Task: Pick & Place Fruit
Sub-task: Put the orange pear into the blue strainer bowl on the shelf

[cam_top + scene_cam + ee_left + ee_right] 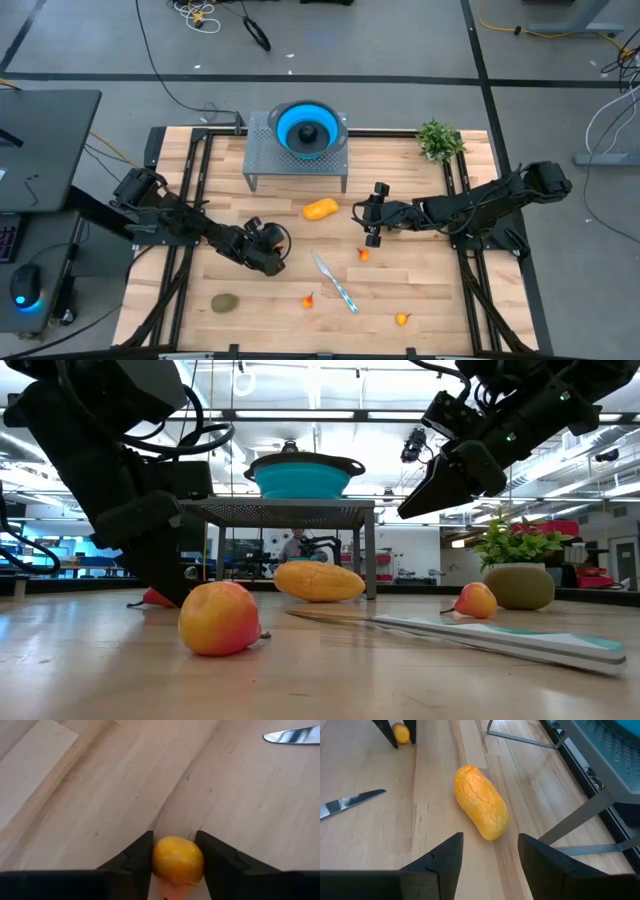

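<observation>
Nearest us on the bench [420, 300], our left gripper [175, 865] sits low, fingers narrowed against a small orange fruit [177, 860]; firm clamping we cannot tell. Our right gripper [490, 855] hangs parted, empty, over the oblong yellow-orange fruit [480, 802]. The teal bowl [308, 128] holds a dark ball [307, 130].

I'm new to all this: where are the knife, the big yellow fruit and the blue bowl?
knife [335, 283], high view, middle of its length.
big yellow fruit [480, 802], right wrist view, centre of its skin.
blue bowl [287, 128], high view, inner wall.
</observation>
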Available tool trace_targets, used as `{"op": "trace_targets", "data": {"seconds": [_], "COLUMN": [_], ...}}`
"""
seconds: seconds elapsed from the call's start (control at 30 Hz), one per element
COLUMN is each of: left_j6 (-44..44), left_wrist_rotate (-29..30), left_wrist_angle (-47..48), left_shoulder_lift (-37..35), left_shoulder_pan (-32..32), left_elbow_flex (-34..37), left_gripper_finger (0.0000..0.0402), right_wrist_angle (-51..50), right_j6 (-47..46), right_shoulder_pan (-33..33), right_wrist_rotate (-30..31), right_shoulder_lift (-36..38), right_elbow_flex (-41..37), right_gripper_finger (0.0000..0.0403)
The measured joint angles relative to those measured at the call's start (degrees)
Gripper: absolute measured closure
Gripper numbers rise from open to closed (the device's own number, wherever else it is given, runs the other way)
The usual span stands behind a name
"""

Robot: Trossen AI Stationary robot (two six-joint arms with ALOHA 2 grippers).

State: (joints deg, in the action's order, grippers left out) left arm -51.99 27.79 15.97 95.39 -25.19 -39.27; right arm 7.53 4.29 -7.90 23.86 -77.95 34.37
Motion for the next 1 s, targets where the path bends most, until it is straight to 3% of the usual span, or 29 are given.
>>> {"op": "trace_targets", "data": {"seconds": [0.3,0.57,0.8,1.0], "left_j6": [2.78,11.45,29.83,54.93], "left_wrist_rotate": [-0.98,6.48,20.18,19.85], "left_wrist_angle": [3.22,1.53,-4.09,-24.24], "left_shoulder_lift": [-5.2,-11.06,-17.37,-22.34], "left_shoulder_pan": [-0.15,3.22,10.57,17.04], "left_elbow_flex": [0.55,0.01,-3.55,-6.68], "left_gripper_finger": [0.0253,0.0259,0.0251,0.0258], "right_wrist_angle": [0.04,0.39,0.44,0.43], "right_j6": [0.0,0.0,0.25,0.44], "right_shoulder_pan": [0.0,0.0,0.01,0.02], "right_wrist_rotate": [0.02,0.02,0.04,0.02], "right_shoulder_lift": [-0.02,-0.02,-0.02,-0.02], "right_elbow_flex": [0.0,0.0,0.02,0.02], "right_gripper_finger": [0.0203,0.0203,0.0203,0.0203]}}
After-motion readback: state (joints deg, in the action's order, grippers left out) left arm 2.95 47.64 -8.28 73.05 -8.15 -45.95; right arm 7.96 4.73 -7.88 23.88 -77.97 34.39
